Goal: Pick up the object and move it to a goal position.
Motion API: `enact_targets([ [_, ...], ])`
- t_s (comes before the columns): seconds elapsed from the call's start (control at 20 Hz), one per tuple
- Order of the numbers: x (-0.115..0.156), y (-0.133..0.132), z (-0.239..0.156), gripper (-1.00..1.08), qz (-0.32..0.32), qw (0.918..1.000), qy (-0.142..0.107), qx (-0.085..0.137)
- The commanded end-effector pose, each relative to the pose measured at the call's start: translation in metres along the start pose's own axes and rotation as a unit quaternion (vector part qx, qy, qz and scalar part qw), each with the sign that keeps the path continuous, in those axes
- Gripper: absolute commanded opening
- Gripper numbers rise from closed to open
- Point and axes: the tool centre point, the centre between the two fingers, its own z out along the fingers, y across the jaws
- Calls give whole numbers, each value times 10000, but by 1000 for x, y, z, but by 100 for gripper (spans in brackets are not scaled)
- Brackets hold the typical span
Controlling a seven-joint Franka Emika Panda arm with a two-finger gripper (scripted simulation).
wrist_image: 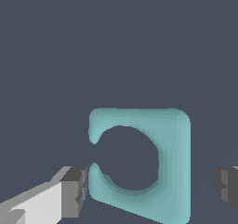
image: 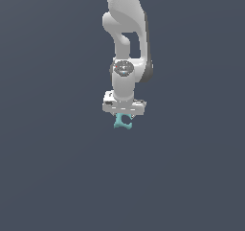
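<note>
Because the wrist camera looks straight down between the fingers, the teal piece shows in the lower middle of its picture: a rounded block with a round hole cut through and a slot open on one side. One dark finger pad sits right against the slotted edge, while the other pad shows apart from the opposite edge, with a gap of bare background between. So the fingers bracket the piece but do not look clamped on it; whether the near pad truly touches cannot be told.

Farther off, the exterior view shows the gripper pointing straight down, the piece directly beneath the hand, which suits a top-down grasp. Whether the piece rests on the ground or hangs clear is not readable against the flat grey floor.

By count: one arm, one gripper with two fingers, one teal piece. No goal marker is visible in either view.
</note>
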Motion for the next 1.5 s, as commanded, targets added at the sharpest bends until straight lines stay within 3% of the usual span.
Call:
enact_targets([
  [0.0, -2, 0, 1, 100, 15, 10000, 6, 0],
  [1.0, -2, 0, 52, 100, 17, 10000, 7, 0],
  [1.05, -2, 0, 52, -100, 17, 10000, 7, 0],
  [1.45, -2, 0, 52, -100, 17, 10000, 7, 0],
])
